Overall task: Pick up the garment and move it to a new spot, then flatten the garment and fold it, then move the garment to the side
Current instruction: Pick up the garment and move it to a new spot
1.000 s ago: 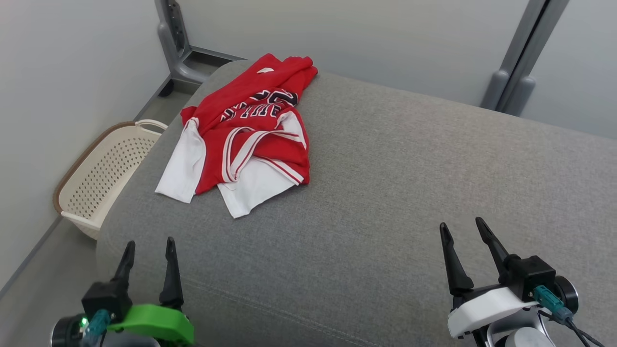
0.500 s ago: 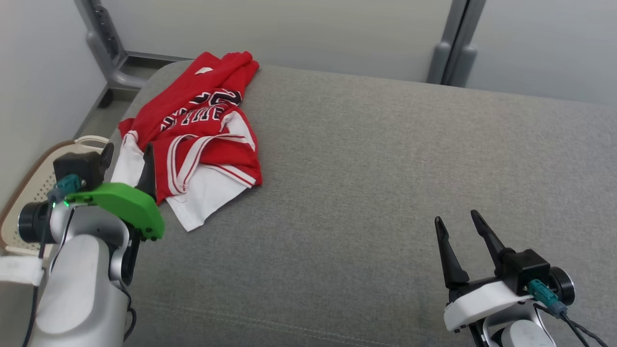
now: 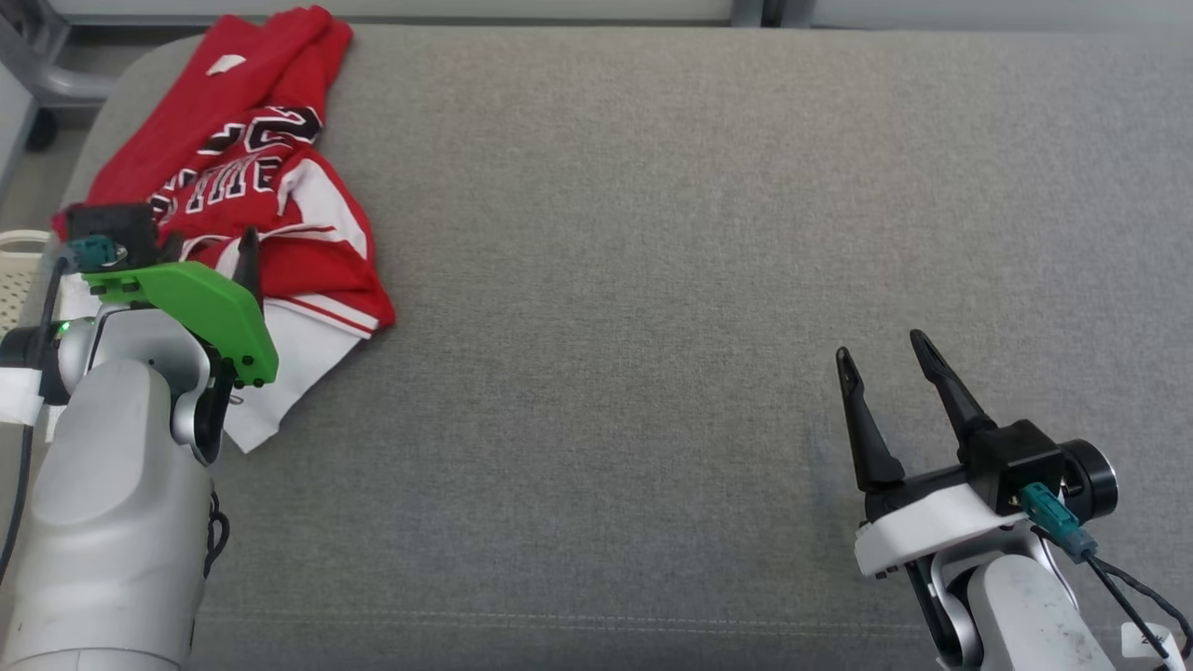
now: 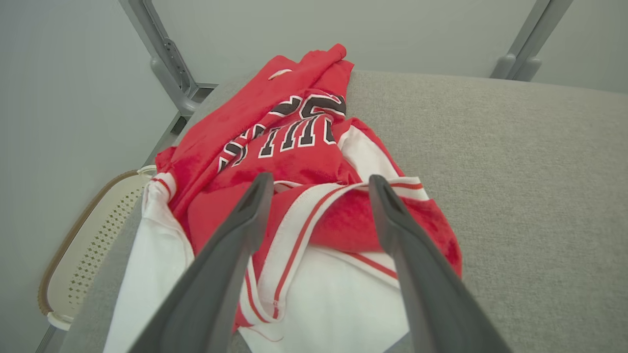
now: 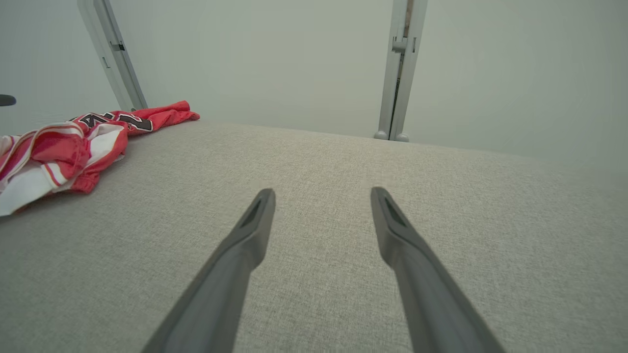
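Head view, garment: a red and white jersey lay crumpled at the far left end of the grey cushion, its white lining spread toward the near edge.
Head view, left gripper: it hung over the near part of the jersey, one dark finger visible against the red cloth, the other hidden behind the wrist block.
Head view, right gripper: it was at the lower right above bare cushion, well apart from the jersey, fingers spread wide and holding nothing.
Head view, basket: a pale rim showed at the left edge, beside the cushion.
Left wrist view, fingers: they stood wide apart with a white, red-striped hem between them and nothing gripped; whether the tips touched the cloth could not be told.
Left wrist view, surroundings: the perforated basket stood beyond the cushion's left edge.
Right wrist view, fingers: they were fully parted over empty cushion.
Right wrist view, garment: it lay bunched at the far left of the cushion.
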You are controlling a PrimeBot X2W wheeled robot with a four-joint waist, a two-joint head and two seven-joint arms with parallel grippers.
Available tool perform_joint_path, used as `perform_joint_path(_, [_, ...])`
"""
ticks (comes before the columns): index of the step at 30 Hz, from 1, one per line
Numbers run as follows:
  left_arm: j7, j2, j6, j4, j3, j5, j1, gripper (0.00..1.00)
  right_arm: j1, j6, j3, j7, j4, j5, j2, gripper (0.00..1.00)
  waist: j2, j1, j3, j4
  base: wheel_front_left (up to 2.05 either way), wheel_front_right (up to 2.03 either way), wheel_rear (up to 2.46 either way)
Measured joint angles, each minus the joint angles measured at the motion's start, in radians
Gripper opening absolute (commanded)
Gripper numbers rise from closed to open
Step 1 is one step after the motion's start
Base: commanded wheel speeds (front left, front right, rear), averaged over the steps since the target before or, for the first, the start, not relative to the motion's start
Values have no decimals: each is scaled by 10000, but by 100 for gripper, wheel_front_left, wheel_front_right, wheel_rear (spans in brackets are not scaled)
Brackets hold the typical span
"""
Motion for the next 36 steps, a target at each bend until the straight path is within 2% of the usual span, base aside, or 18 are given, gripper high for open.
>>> perform_joint_path(7, [-339, 98, 328, 1258, -21, 48, -682, 100, -257, 0, 19, 0, -107, -10, -117, 100, 0, 0, 903, -552, 0, 0, 0])
perform_joint_path(10, [-255, 161, 343, 1766, -123, 115, -868, 100, -295, 0, 46, 0, -115, -33, -121, 100, 0, 1, 1197, -718, 0, 0, 0])
perform_joint_path(17, [-136, 301, 694, 2638, -238, 217, -1299, 100, -526, 0, 228, 0, -111, -38, -107, 100, 0, 1, 1656, -971, 0, 0, 0])
perform_joint_path(18, [-151, 297, 723, 2715, -247, 215, -1352, 73, -527, 0, 270, 0, -105, -38, -102, 100, 0, 0, 1695, -993, 0, 0, 0])
perform_joint_path(19, [-219, 286, 779, 2771, -236, 198, -1398, 35, -542, 0, 311, 0, -96, -38, -92, 100, 0, 0, 1731, -1012, 0, 0, 0])
perform_joint_path(20, [-219, 286, 779, 2771, -236, 198, -1398, 0, -542, 0, 311, 0, -96, -38, -92, 100, 0, 0, 1731, -1012, 0, 0, 0])
perform_joint_path(25, [-633, 213, 821, 3022, -224, 94, -1470, 0, -623, 0, 360, 0, -46, -19, -81, 100, 0, 0, 1790, -1060, 0, 0, 0])
perform_joint_path(31, [-1051, 221, 560, 3181, -355, 58, -1560, 0, -671, 0, 257, 0, -6, 12, -69, 100, 0, 1, 1612, -965, 0, 0, 0])
perform_joint_path(36, [-2000, 40, 464, 2903, -525, 115, -1800, 0, -646, 0, 207, 0, 36, 54, -33, 100, 0, 1, 1289, -832, 0, 0, 0])
